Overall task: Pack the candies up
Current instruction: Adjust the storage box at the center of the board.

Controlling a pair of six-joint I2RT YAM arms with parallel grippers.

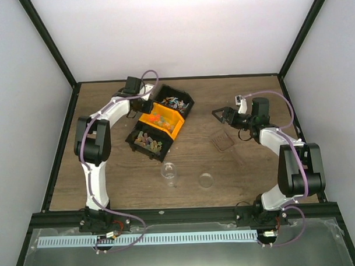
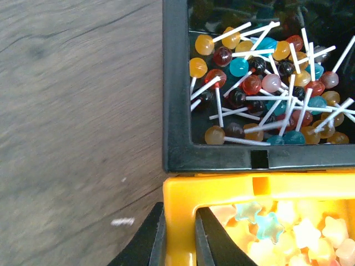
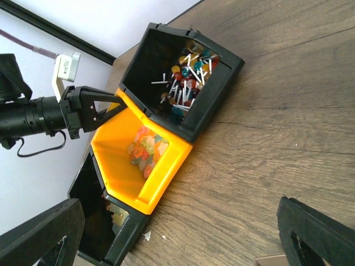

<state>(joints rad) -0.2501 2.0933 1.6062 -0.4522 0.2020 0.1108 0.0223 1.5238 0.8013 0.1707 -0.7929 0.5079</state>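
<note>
- Top view: left gripper clamping tight on the back wall of the orange bin, with nothing else between its jaws. Right gripper hanging wide and empty, well apart from the bins, near a clear square piece.
- Candies lying in the orange bin, with more in the far black bin and the near black bin. None showing in the clear cup or on the clear lid, so judging the packing as barely begun.
- Left wrist view: fingers pinching the orange wall, one outside and one inside. Star-shaped candies lying just beside the inner finger; lollipops piling in the black bin touching the orange one.
- Risking a tilt: gripping one wall only, so any lift likely tipping the bin and spilling candies. Dragging it likely nudging the black neighbours as well.
- Rear of the fingers running out at the lower edge here, leaving the depth of the bite impossible to tell.
- Right wrist view: own fingers showing as dark shapes at both lower corners, spread wide, holding nothing. Left gripper appearing side-on, biting the orange bin's tall back wall.
- Near black bin lying half cropped and in shadow, its contents hard to make out; cup and lid falling outside this view.
</note>
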